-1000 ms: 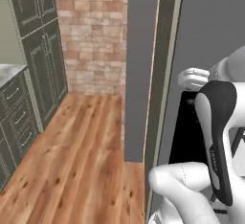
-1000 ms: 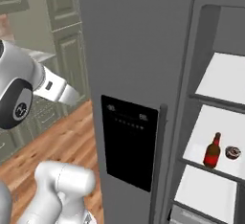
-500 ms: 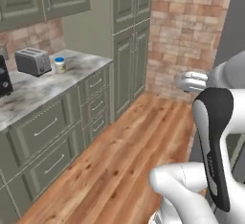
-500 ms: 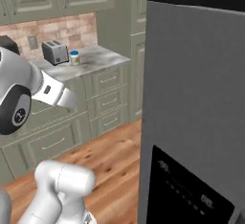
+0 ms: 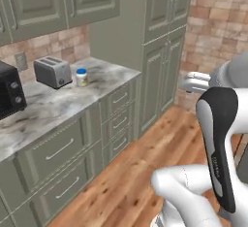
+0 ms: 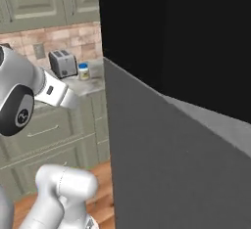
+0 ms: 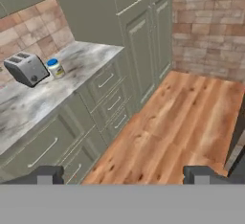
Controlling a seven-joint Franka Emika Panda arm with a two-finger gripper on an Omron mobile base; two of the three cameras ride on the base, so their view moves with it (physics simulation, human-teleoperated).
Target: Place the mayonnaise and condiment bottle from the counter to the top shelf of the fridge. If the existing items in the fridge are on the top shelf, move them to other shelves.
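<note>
The mayonnaise [image 5: 82, 77] is a small cream jar with a blue lid. It stands on the marbled counter [image 5: 48, 109] just right of a toaster, and I also find the mayonnaise [image 7: 55, 68] [image 6: 84, 71] in the hand and right base views. My gripper [image 7: 123, 175] hovers over the wooden floor, well away from the counter [image 7: 33, 103]. It is open, with nothing between its fingertips [image 7: 45, 175]. The fridge [image 6: 171, 164] shows as a grey door panel close on the right. The condiment bottle, the top shelf and the existing items are out of view.
A silver toaster [image 5: 53, 72] and a black microwave [image 5: 9, 95] sit on the counter under sage-green wall cabinets. A tall green pantry cabinet [image 5: 162, 51] ends the counter run, with a brick wall [image 5: 218, 32] behind. The wooden floor [image 7: 167, 122] lies open between counter and fridge.
The whole picture has swung from the open fridge round to the counter, so the camera has turned with the base. The gripper has stayed open.
</note>
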